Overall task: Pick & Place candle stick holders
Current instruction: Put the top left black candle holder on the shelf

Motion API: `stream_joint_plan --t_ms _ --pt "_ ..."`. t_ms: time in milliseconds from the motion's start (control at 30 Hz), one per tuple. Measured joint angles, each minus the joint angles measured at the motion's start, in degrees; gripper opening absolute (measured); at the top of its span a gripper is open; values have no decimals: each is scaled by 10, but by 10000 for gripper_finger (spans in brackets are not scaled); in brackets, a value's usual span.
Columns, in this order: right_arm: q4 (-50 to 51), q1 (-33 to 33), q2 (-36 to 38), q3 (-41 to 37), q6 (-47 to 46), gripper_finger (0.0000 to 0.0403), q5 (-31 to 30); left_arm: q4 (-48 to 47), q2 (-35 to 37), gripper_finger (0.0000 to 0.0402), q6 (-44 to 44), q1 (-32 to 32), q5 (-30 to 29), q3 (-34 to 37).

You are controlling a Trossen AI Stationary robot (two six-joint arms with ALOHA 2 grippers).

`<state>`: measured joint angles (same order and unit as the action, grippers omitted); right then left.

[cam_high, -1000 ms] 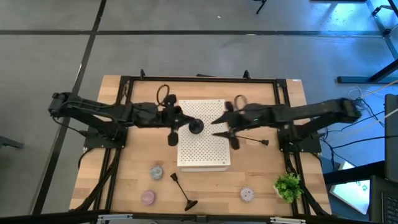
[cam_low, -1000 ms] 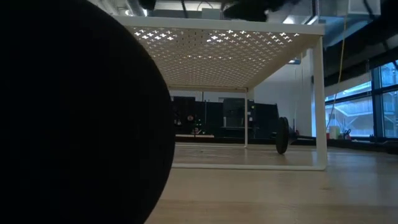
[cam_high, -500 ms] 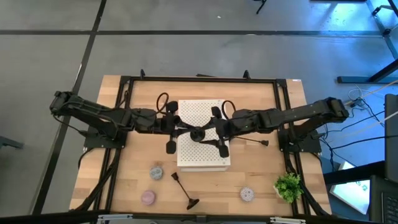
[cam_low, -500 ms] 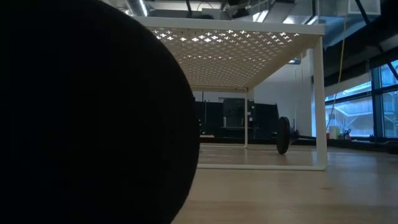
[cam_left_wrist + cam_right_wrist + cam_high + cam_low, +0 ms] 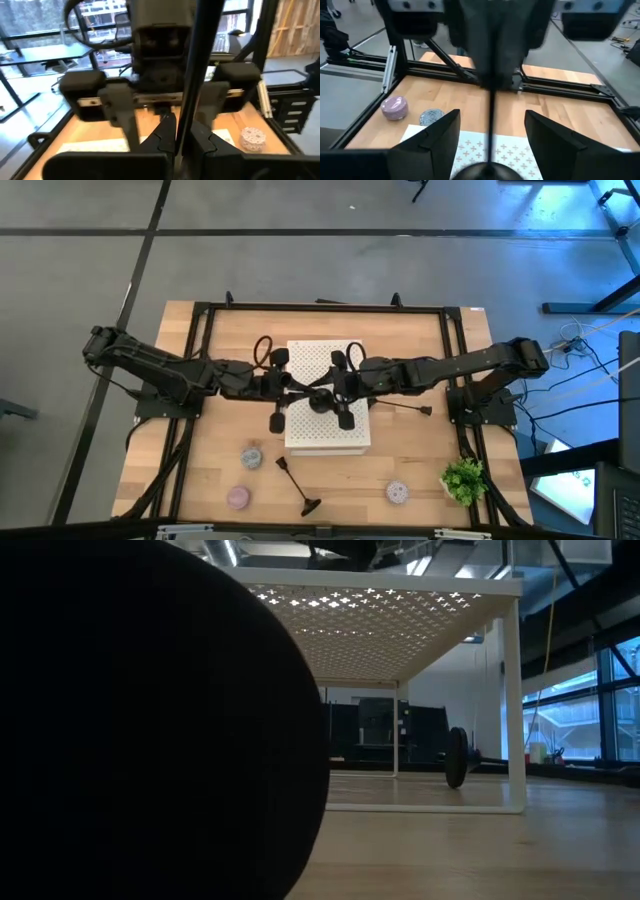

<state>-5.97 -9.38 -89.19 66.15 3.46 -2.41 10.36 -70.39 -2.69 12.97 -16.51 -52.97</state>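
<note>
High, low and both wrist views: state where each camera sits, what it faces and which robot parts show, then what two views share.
High view: above the table, facing straight down; both arms meet over the white board.
Low view: at table-top height, facing level under the board; no robot part clearly shows.
Left wrist view: on the left wrist, facing the right arm; left end effector shut on the candle stick holder.
Right wrist view: on the right wrist, facing the left arm; right end effector open.
Shared: both wrist views show that holder's stem.
</note>
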Motion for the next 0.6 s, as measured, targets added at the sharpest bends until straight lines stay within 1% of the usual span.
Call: stream_joint_plan --t_ms 100,200,300,533,600 --pt "0 0 0 0 0 214 1 2 1 7 3 0 -3 0" --pt "-1 1 0 0 2 187 0 1 1 7 4 2 -3 0" --pt "-3 1 -3 0 4 146 0 -5 1 7 5 1 -5 0" --pt "-4 1 -3 0 4 22 -5 -5 1 7 13 1 -8 0" --pt "-5 1 -3 0 4 13 -6 -4 1 9 14 1 -20 0"
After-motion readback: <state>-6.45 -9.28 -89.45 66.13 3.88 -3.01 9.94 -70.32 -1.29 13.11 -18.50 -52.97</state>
